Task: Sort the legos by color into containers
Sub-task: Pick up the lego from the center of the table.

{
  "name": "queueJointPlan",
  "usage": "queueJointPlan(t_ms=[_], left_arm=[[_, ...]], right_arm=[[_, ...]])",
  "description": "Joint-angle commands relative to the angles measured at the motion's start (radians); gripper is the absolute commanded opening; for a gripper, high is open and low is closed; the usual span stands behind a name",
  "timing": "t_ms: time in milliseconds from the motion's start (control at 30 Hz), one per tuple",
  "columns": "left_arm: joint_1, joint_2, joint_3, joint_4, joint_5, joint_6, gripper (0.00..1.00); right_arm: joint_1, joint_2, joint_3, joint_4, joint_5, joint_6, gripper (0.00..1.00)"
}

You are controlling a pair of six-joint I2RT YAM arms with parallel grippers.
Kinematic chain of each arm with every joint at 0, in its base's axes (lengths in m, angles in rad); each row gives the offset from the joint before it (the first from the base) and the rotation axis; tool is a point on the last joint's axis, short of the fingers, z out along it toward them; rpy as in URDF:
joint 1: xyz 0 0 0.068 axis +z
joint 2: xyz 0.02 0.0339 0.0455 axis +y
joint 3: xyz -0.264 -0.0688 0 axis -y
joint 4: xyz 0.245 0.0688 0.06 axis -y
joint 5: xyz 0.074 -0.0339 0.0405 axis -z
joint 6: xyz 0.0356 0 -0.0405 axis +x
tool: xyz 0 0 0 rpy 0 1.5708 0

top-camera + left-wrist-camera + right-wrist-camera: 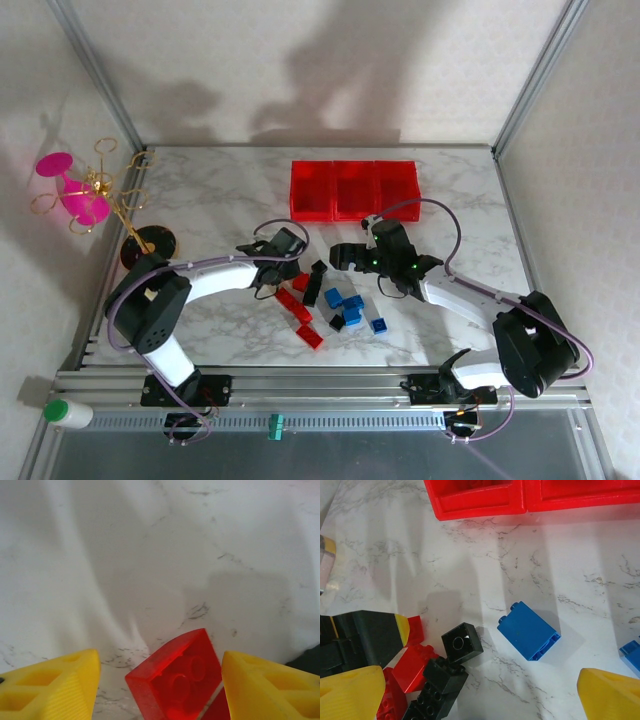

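Observation:
A translucent red lego [175, 680] lies on the marble between the yellow fingers of my left gripper [160, 662], with a gap on each side; the gripper is open. From above, the left gripper [287, 266] sits low at the left edge of the pile of legos [325, 305]. My right gripper [385, 265] hovers wide open above the pile, holding nothing. Beyond its fingertips lie a blue lego [529, 630], black legos [461, 641] and red legos [415, 667]. The containers [353, 190] are three joined red bins at the back.
A black disc base [150, 243] with a gold wire stand and pink cups [80, 195] stands at the left. A white bottle [68, 412] lies by the front rail. The left gripper's black and yellow finger [367, 632] reaches into the right wrist view.

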Motion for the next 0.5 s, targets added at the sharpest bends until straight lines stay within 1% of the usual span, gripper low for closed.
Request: queueJointPlan(t_ms=[0, 133, 467], left_arm=[[-0.005, 0.011, -0.023, 0.03, -0.003, -0.028, 0.63], [-0.005, 0.031, -0.025, 0.059, 0.023, -0.035, 0.6], [-0.005, 0.041, -0.021, 0.073, 0.004, -0.034, 0.48]], right_arm=[[0.007, 0.014, -0.006, 0.017, 0.017, -0.004, 0.99], [0.008, 0.029, 0.006, 0.013, 0.02, -0.009, 0.99], [0.007, 0.03, 0.016, 0.003, 0.023, -0.012, 0.99]])
